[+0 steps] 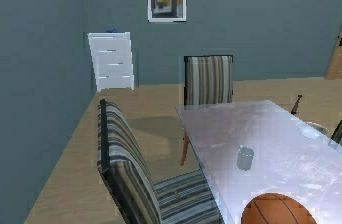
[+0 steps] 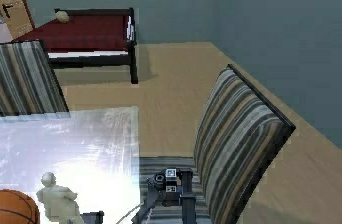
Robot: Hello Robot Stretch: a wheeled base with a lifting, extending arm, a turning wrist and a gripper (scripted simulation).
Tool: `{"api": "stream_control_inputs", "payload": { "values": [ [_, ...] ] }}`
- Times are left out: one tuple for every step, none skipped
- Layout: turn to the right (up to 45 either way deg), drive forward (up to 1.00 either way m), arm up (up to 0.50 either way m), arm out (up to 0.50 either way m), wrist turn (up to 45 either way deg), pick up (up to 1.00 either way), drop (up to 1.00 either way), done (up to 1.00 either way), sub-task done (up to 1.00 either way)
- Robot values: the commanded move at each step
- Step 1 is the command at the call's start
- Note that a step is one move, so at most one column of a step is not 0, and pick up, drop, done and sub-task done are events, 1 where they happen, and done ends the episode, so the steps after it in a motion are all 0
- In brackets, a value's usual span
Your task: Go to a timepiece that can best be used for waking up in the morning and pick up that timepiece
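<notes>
My gripper [image 2: 141, 210] sits low in the arm side view, at the edge of a shiny grey table [image 2: 89, 150] and over a striped chair's seat [image 2: 169, 165]. I cannot tell whether it holds anything. The arm's two white marker squares [image 2: 166, 180] stand just above it. On the table lie an orange basketball [image 2: 9, 208] and a small pale figurine [image 2: 55, 196]. The forward view has the same table [image 1: 269, 130] with a small grey cup-like thing [image 1: 245, 158] and the basketball [image 1: 277, 210].
Striped chairs stand around the table [image 1: 139, 170] [image 1: 208, 80] [image 2: 241, 140] [image 2: 19, 80]. A white drawer unit [image 1: 112, 58] stands at the far wall to the left of a framed picture [image 1: 167, 9]. A dark-framed bed with a red cover [image 2: 89, 35] lies beyond the table. Bare wood floor [image 2: 279, 80] runs along the blue wall.
</notes>
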Motion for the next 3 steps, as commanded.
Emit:
{"api": "stream_control_inputs", "payload": {
  "values": [
    [0.0, 0.00, 0.00, 0.00, 45.0, 0.00, 0.00, 0.00, 0.00],
    [0.0, 0.00, 0.00, 0.00, 45.0, 0.00, 0.00, 0.00, 0.00],
    [0.0, 0.00, 0.00, 0.00, 39.0, 0.00, 0.00, 0.00, 0.00]
  ]
}}
